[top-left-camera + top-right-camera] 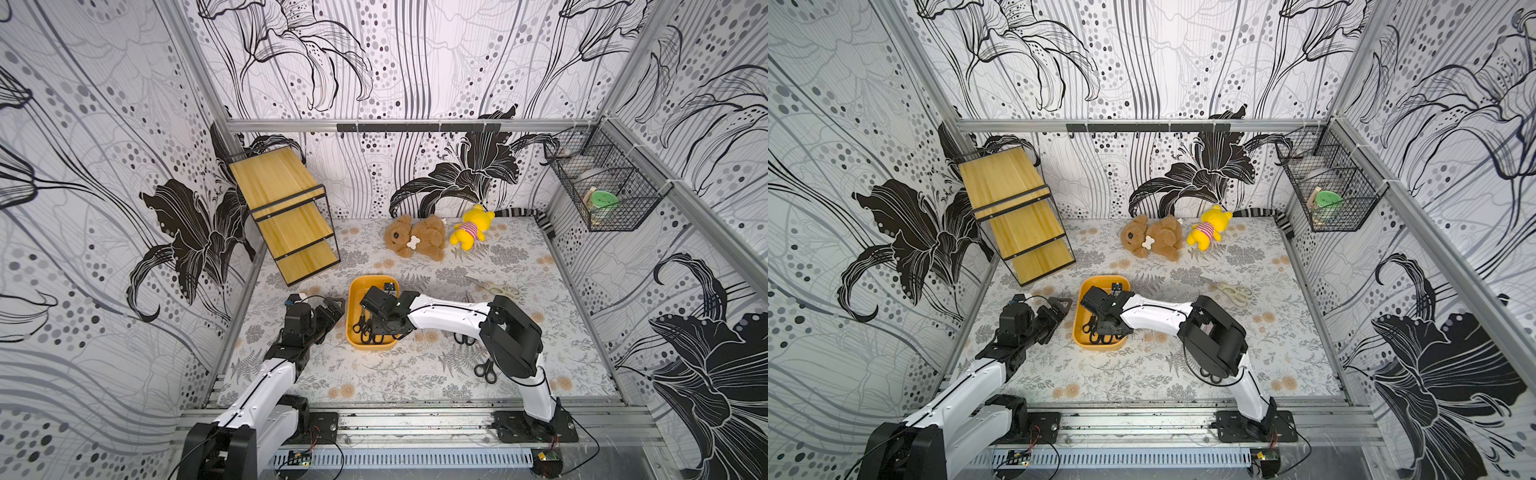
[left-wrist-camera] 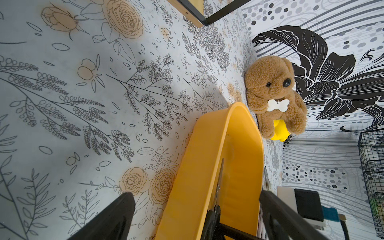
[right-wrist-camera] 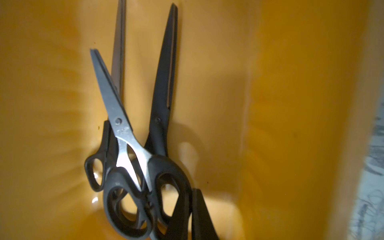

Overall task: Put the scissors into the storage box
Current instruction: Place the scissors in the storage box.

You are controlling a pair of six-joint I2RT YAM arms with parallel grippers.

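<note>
Front rail [image 1: 415,419] nearest us; floral mat [image 1: 374,374], lily-print walls [image 1: 415,62]. We see three dark-handled scissors [image 3: 124,145] inside the orange storage box [image 1: 355,295]. Left gripper [image 1: 334,307] spread wide, right gripper [image 3: 190,212] pinched closed.

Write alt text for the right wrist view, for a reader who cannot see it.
Three pairs of black-handled scissors lie overlapping on the floor of the orange-yellow storage box, blades pointing roughly the same way. An all-black pair lies among them. The right gripper, shut, sits close by their handles.

White arm shells [image 1: 449,311], black joints [image 1: 515,340], black left hand [image 1: 332,318], black base plates [image 1: 511,428].
</note>
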